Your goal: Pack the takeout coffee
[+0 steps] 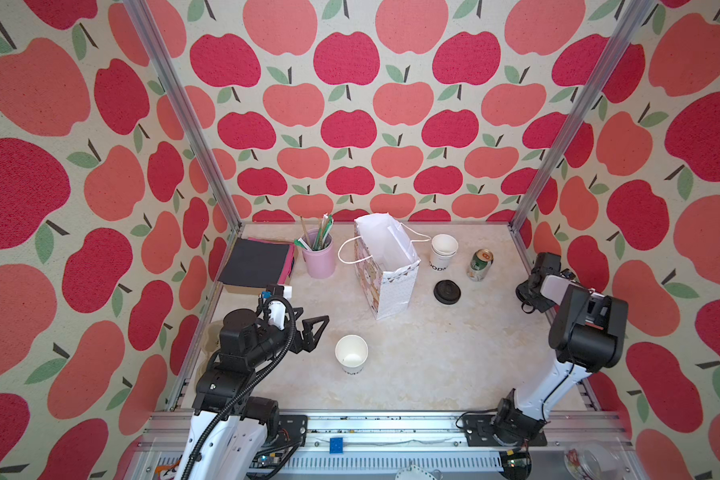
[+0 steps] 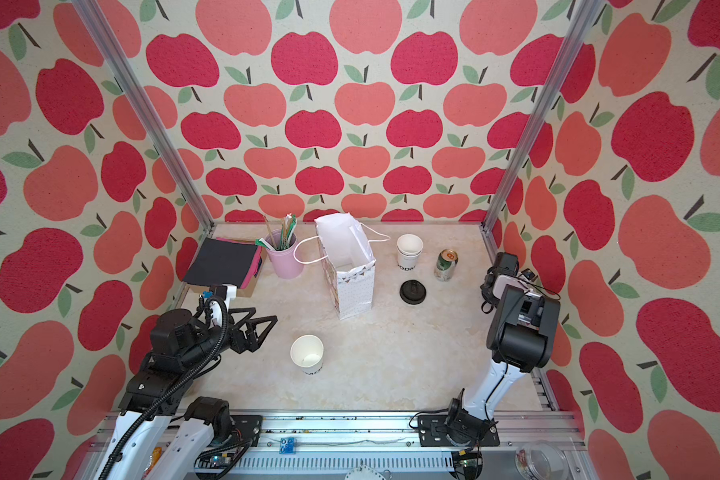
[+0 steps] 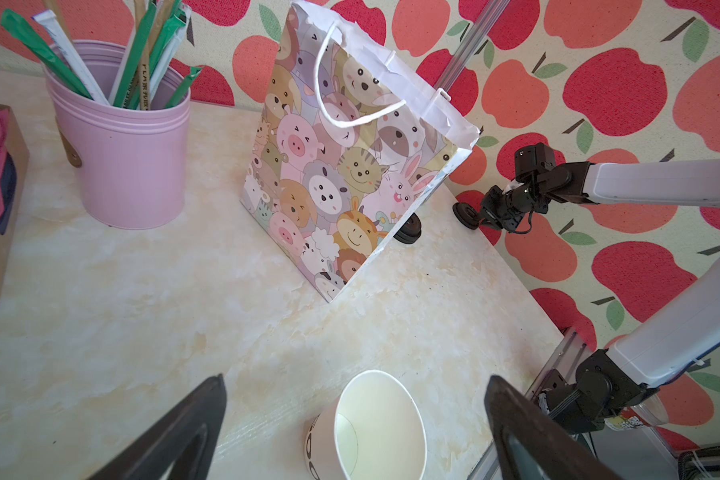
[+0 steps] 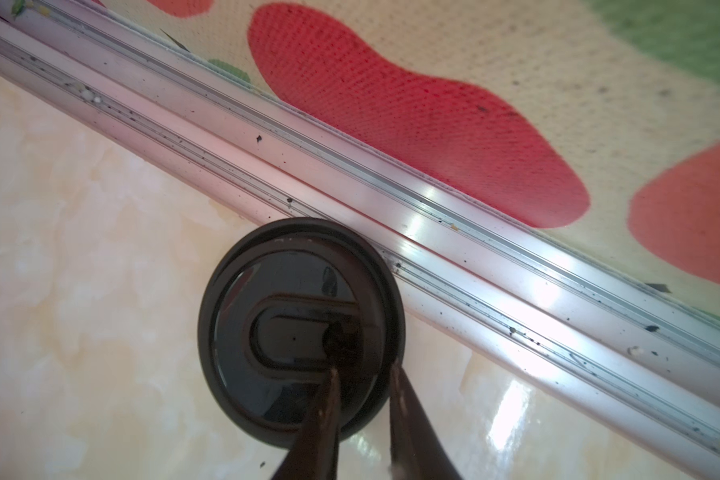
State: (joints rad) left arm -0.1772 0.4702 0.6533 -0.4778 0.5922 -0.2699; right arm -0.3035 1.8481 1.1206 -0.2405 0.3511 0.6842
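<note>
**Operator:** What did the top views give?

**Observer:** In both top views your single white paper cup with dark lettering (image 1: 351, 353) (image 2: 307, 352) stood upright and open-topped at the front of the pale marbled desk (image 1: 433, 374). It was well apart from the cartoon-animal paper gift bag (image 1: 385, 270), which stood open mid-desk. Your left claw (image 1: 313, 332) hung just left of the cup, spread wide and empty. Right of the bag you had a stack of nested white cups (image 1: 443, 249) and a green drink can (image 1: 480, 264). In front of the stack a round black plastic sip lid (image 1: 447, 292) lay flat. Your right claw (image 1: 523, 297) sat low at the desk's right edge.

**Operator:** And the left wrist?

**Observer:** You saw the cup just ahead of the released fingers (image 3: 192, 424), touching neither. Beyond it stood the bag and a pink ribbed bucket of wrapped straws (image 3: 129, 153). The flat lid peeked out from behind the bag. Your right claw had a second black sip lid (image 3: 465, 214) at its tip.

**Operator:** Right wrist?

**Observer:** The fingers (image 4: 325, 415) straddled that second lid's rim beside the aluminium rail (image 4: 433, 232). One lay over the top face and one stood outside the rim, narrowly apart. Whether they were biting the rim, you could not tell.
</note>
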